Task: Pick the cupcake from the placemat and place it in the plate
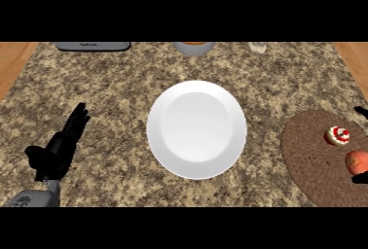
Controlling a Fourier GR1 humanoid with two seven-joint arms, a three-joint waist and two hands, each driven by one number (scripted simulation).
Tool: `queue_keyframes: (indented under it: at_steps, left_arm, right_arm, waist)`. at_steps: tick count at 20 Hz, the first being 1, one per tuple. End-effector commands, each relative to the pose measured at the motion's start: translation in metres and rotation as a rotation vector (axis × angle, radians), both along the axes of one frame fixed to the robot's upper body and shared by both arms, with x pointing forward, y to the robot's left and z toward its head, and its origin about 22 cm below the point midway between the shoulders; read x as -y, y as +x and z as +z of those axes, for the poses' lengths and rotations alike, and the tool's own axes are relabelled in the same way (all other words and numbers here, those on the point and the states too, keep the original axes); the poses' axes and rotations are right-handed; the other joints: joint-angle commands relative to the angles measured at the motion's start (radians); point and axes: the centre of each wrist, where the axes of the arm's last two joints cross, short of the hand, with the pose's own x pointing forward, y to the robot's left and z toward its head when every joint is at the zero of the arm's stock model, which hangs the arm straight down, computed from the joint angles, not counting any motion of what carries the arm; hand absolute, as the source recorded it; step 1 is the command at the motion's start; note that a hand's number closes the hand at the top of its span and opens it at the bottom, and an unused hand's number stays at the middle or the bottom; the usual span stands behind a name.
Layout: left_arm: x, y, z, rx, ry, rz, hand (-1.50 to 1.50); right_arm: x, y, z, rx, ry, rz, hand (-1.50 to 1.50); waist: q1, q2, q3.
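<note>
**Cupcake sits beside a second object at the mat's edge**

The left robot hand [61,146] rests released, fingers straight, on the desk [115,87] at the left, well apart from everything. The white plate [196,129] lies mid-desk with nothing on it. On the brown placemat [316,160] at the right, the cupcake [339,135] waits, not yet lifted. The right robot hand [361,176] barely shows at the frame edge; I cannot tell its fingers' state. An orange-red object [357,161] just beside the cupcake could be bumped or grabbed by mistake. Small items line the far edge, out of the way.

Speckled granite counter [108,87], white plate [196,129] at centre, brown placemat [316,165] right, grey objects, perhaps appliances, along far edge [93,46]
</note>
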Motion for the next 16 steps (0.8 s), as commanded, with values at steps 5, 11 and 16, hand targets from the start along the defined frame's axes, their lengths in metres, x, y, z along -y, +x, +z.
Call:
queue_keyframes:
  at_steps: [5, 11, 16]
  left_arm:
    - [-0.021, 0.004, -0.008, -0.002, -0.003, 0.000, 0.00]
    - [0.006, -0.019, 0.000, -0.005, -0.007, -0.029, 0.00]
    - [0.000, -0.006, 0.018, 0.003, 0.000, -0.008, 0.00]
  right_arm:
    - [-0.011, 0.026, -0.035, -0.047, -0.021, -0.020, -1.50]
    - [-0.002, 0.037, -0.047, -0.059, -0.090, -0.046, -1.50]
    - [-0.010, 0.046, -0.053, -0.067, -0.068, -0.014, -1.50]
  waist:
    - [-0.001, 0.002, 0.000]
    - [0.004, 0.000, 0.000]
    - [0.001, 0.000, 0.000]
